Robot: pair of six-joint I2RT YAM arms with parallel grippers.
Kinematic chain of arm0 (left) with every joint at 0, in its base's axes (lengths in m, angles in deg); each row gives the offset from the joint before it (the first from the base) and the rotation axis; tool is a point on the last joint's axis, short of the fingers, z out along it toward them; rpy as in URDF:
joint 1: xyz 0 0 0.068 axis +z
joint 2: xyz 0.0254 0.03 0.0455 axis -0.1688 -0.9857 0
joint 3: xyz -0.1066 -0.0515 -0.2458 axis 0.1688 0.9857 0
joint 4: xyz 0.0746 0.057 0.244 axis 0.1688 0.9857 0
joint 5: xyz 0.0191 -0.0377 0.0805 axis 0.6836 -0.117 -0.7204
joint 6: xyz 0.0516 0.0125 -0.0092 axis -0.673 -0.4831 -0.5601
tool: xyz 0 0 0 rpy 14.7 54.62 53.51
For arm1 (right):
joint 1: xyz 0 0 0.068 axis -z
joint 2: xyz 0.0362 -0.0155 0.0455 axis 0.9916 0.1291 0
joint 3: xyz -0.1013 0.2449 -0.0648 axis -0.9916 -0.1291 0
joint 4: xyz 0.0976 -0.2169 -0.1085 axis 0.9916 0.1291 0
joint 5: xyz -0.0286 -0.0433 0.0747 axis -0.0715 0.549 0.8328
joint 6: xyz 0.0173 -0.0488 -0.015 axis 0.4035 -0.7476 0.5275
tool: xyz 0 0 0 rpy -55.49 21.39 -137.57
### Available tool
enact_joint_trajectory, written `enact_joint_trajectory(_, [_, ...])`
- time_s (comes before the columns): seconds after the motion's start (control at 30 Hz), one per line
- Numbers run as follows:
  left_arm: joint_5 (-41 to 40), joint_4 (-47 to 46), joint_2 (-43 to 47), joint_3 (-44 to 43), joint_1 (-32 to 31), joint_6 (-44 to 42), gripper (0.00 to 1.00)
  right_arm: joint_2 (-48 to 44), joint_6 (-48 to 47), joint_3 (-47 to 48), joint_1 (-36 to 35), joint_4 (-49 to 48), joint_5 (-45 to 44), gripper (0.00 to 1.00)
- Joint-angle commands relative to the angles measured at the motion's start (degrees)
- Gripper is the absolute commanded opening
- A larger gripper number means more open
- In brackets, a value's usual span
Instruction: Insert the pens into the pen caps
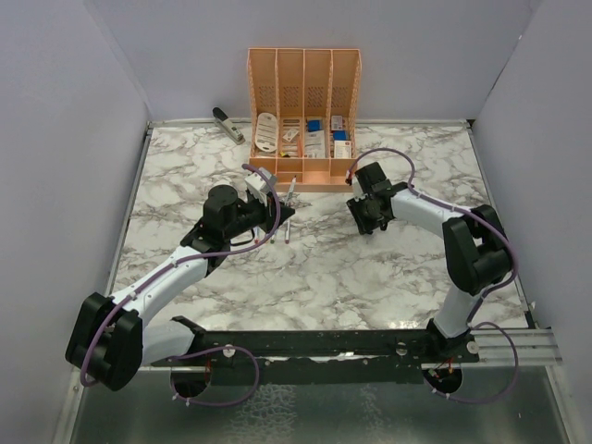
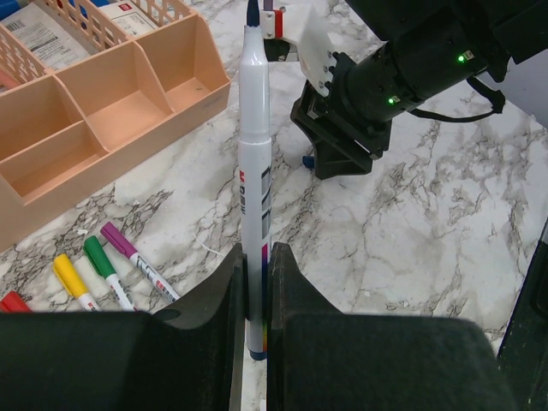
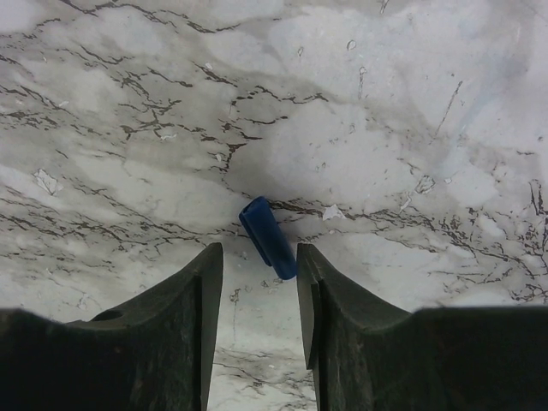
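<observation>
Marble-pattern worktop, pale walls on three sides. Orange desk organiser at far edge, centre: tall slots at back, low trays in front, blue-and-white boxes in the middle section. Grey stapler just left of it, not touching.

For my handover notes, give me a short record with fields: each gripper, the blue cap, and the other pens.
left gripper: shut on a pen, its dark blue tip bare and pointing away from the wrist
right gripper: open, one finger on each side of the blue cap
blue cap: lying on the marble table
other pens: four, with red, yellow, green and purple ends, side by side on the table near the orange organiser
</observation>
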Motion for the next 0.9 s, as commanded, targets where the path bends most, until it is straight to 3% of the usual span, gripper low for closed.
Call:
enact_joint_trajectory(0.0, [1.25, -0.55, -0.27, 0.11, 0.32, -0.82, 0.00, 1.58, -1.18, 0.81, 0.13, -2.37, -0.90, 0.39])
enact_joint_trajectory(0.37, [1.03, -0.60, -0.19, 0.21, 0.32, -0.90, 0.00, 3.73, -1.14, 0.31, 1.26, -3.34, 1.20, 0.34])
enact_joint_trajectory(0.67, [0.37, -0.48, -0.23, 0.25, 0.32, -0.72, 0.00, 3.98, 0.77, 1.12, 1.31, 1.20, 3.32, 0.03])
enact_joint_trajectory(0.87, [0.45, -0.49, -0.39, -0.12, 0.32, -0.75, 0.00, -0.35, 6.16, 3.95, 1.36, -0.08, 1.01, 0.01])
